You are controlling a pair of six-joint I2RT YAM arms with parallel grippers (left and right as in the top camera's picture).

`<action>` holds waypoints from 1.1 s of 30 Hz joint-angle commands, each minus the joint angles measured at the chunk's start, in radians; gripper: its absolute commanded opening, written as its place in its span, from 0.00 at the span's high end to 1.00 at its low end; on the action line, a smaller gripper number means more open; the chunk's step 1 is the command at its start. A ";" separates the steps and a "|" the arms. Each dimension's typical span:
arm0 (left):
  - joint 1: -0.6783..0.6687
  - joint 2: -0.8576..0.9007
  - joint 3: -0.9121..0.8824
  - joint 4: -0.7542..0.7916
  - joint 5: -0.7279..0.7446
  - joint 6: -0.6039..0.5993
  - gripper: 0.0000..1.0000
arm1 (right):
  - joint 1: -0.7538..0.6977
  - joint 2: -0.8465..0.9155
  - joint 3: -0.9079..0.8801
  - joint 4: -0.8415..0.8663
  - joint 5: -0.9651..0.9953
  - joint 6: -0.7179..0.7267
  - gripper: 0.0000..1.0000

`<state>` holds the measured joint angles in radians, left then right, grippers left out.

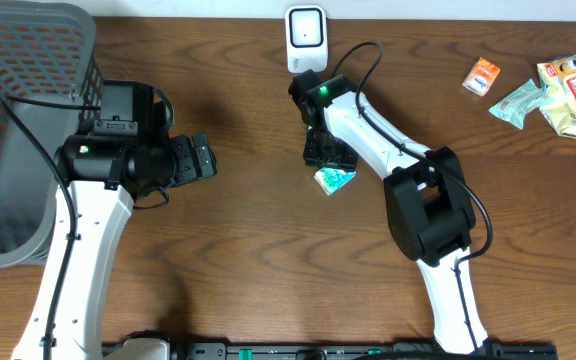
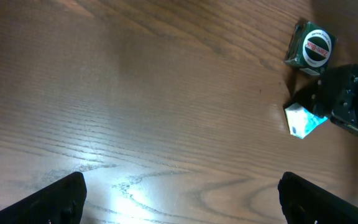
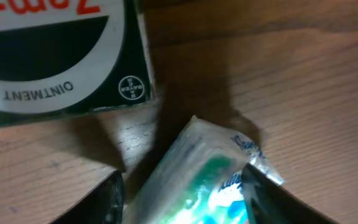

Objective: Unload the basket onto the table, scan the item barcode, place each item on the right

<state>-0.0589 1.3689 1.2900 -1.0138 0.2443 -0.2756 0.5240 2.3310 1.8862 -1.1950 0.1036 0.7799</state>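
Note:
A small clear packet with teal and blue print (image 1: pixel 334 180) lies on the wooden table; it also shows in the left wrist view (image 2: pixel 303 119). My right gripper (image 1: pixel 328 158) is down over it. In the right wrist view the packet (image 3: pixel 197 180) fills the gap of the right gripper (image 3: pixel 182 190), and both fingers are closing on its sides. A white barcode scanner (image 1: pixel 306 38) stands at the back centre. My left gripper (image 1: pixel 203 158) hovers wide open over bare wood, nothing between its fingers (image 2: pixel 61 199).
A dark green ointment box (image 3: pixel 55 56) lies just beside the packet (image 2: pixel 309 46). A grey mesh basket (image 1: pixel 28 60) fills the left edge. At the back right lie an orange packet (image 1: pixel 483 76), a pale green wrapper (image 1: pixel 516 103) and a snack bag (image 1: pixel 573 97).

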 commanded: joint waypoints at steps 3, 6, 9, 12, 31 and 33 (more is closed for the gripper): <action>0.005 0.000 0.003 -0.002 -0.006 0.010 0.02 | 0.015 0.014 -0.035 0.025 -0.002 0.018 0.71; 0.005 0.000 0.003 -0.002 -0.006 0.010 0.02 | 0.014 0.014 -0.033 0.024 -0.010 -0.014 0.83; 0.005 0.000 0.003 -0.002 -0.006 0.010 0.02 | 0.008 0.014 -0.014 0.013 -0.046 -0.076 0.99; 0.005 0.000 0.003 -0.002 -0.006 0.010 0.02 | -0.003 0.014 0.034 -0.007 -0.096 -0.168 0.99; 0.005 0.000 0.003 -0.002 -0.006 0.010 0.02 | -0.033 0.014 0.248 -0.045 -0.900 -0.868 0.99; 0.005 0.000 0.003 -0.002 -0.006 0.010 0.02 | -0.033 0.014 0.230 -0.043 -0.900 -0.875 0.99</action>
<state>-0.0589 1.3689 1.2900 -1.0142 0.2443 -0.2756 0.5018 2.3367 2.1269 -1.2400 -0.6621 -0.0051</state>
